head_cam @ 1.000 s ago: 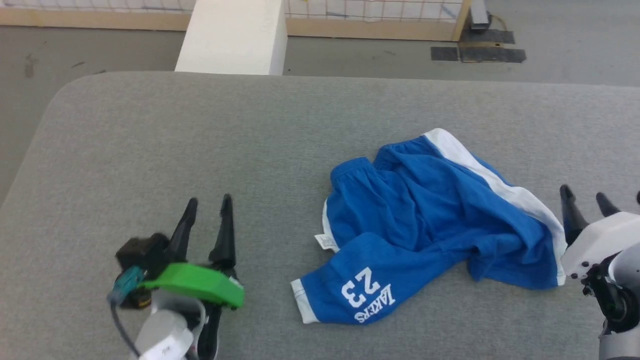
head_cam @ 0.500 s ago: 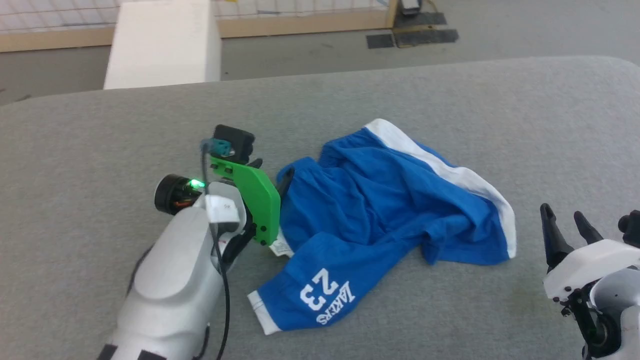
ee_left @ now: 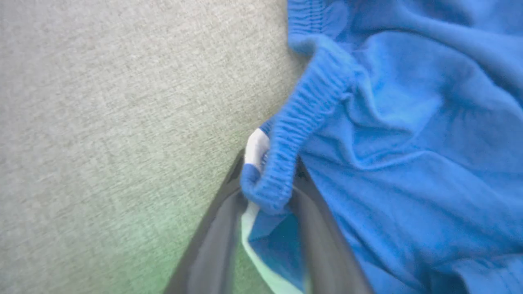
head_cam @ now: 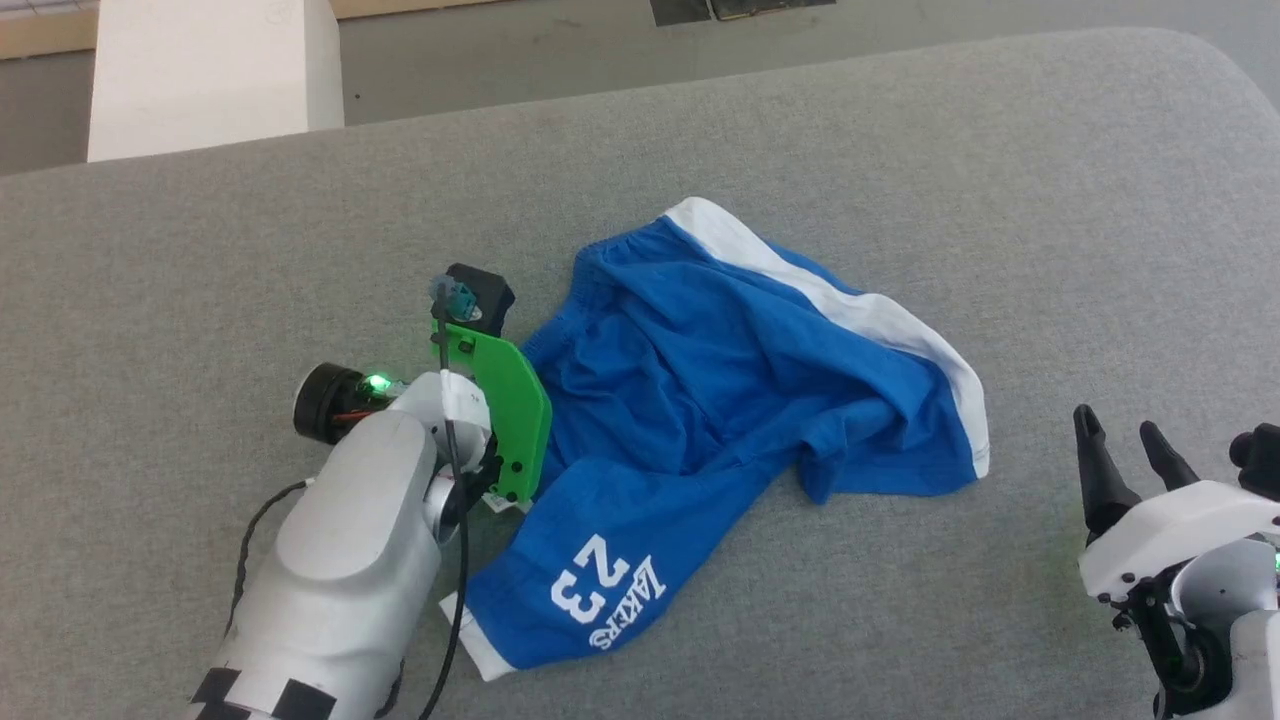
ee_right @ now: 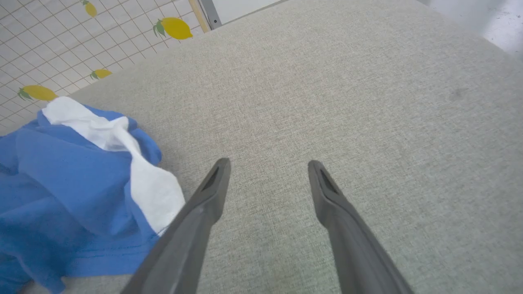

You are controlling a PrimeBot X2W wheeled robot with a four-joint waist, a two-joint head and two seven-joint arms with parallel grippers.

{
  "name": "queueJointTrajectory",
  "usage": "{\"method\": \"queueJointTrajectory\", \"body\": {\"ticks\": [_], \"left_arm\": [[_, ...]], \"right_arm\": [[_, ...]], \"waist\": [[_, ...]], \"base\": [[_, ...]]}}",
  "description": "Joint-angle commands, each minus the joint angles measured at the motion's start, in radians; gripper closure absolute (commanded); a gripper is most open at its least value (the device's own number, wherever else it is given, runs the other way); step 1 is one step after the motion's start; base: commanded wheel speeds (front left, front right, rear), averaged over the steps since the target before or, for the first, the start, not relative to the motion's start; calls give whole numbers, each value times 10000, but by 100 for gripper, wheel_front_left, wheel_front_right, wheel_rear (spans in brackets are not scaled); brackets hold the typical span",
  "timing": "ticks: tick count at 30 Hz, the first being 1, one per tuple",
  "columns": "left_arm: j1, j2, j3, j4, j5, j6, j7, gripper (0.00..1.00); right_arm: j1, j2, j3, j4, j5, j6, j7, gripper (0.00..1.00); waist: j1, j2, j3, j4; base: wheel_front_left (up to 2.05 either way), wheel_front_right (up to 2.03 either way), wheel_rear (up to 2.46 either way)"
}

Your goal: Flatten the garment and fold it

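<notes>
Bright blue shorts point(head_cam: 720, 380) lie crumpled mid-table, with a white side stripe point(head_cam: 830, 300) along the far edge and a white "23" point(head_cam: 580, 590) on the near leg. My left gripper point(head_cam: 530, 390) is at the shorts' left edge, its fingers hidden behind a green wrist plate. In the left wrist view the left gripper point(ee_left: 267, 179) is shut on a bunched fold of the gathered waistband point(ee_left: 302, 110). My right gripper point(head_cam: 1120, 435) hovers open to the right of the shorts, apart from them. The right wrist view shows the right gripper point(ee_right: 267, 165) open over bare cloth, with the shorts point(ee_right: 73, 179) at its left.
The grey padded table point(head_cam: 900, 130) has a rounded far-right corner, with floor beyond its far edge. A white block point(head_cam: 210, 70) stands past the far left edge. A lemon-patterned tiled panel point(ee_right: 41, 49) lies beyond the table in the right wrist view.
The head camera has swung, shifting the whole picture. My left gripper came from the table's near left to the shorts' waistband edge and took hold of it. The right gripper stayed open.
</notes>
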Motion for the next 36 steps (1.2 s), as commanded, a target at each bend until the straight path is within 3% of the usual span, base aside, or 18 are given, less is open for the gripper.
{"method": "queueJointTrajectory", "body": {"ticks": [1, 7, 13, 18, 22, 27, 28, 29, 33, 36], "left_arm": [[396, -99, -8, 356, -237, -66, -84, 100], [358, -199, 1606, -446, -1610, 139, -1717, 100], [1836, 366, 2950, -1796, -2469, 639, -2587, 100], [3961, 518, 3495, -3057, -3002, 1275, -2210, 100], [5718, 357, 3353, -4060, -3320, 1625, -1441, 100], [7307, 14, 2967, -5008, -4067, 1689, -179, 100], [7454, -114, 3108, -5284, -4325, 1758, -134, 87], [7514, -159, 3233, -5508, -4485, 1791, -131, 0], [7342, -366, 4098, -6517, -5367, 1733, -466, 0], [6954, -296, 4797, -7134, -5459, 1568, -1289, 0]], "right_arm": [[-178, 0, 18, 52, 14, -13, -106, 0], [-152, 1, 103, 161, -83, -13, -123, 0], [-47, 1, 151, 260, -125, -13, -76, 0], [-26, 1, 243, 316, -170, -13, 19, 0], [-107, 1, 369, 341, -182, -13, 76, 0], [-189, 1, 492, 418, -212, -13, 113, 0], [-180, 1, 501, 435, -231, -13, 128, 0], [-173, 1, 514, 445, -240, -13, 145, 0], [-120, 1, 559, 416, -383, -13, 225, 0], [-158, 1, 740, 328, -508, -13, 474, 0]], "waist": [[0, -1, -29, 114], [0, -1, -384, 676], [0, -1, -837, 1549], [0, -1, -1084, 2224], [0, -1, -1162, 2551], [0, -1, -1198, 2701], [0, -1, -1220, 2736], [0, -1, -1233, 2752], [0, -1, -1322, 2829], [0, -1, -1349, 2842]], "base": [[0, 0, 0], [0, 0, 0], [0, 0, 0], [0, 0, 0], [0, 0, 0], [0, 0, 0], [0, 0, 0], [0, 0, 0], [0, 0, 0], [0, 0, 0]]}}
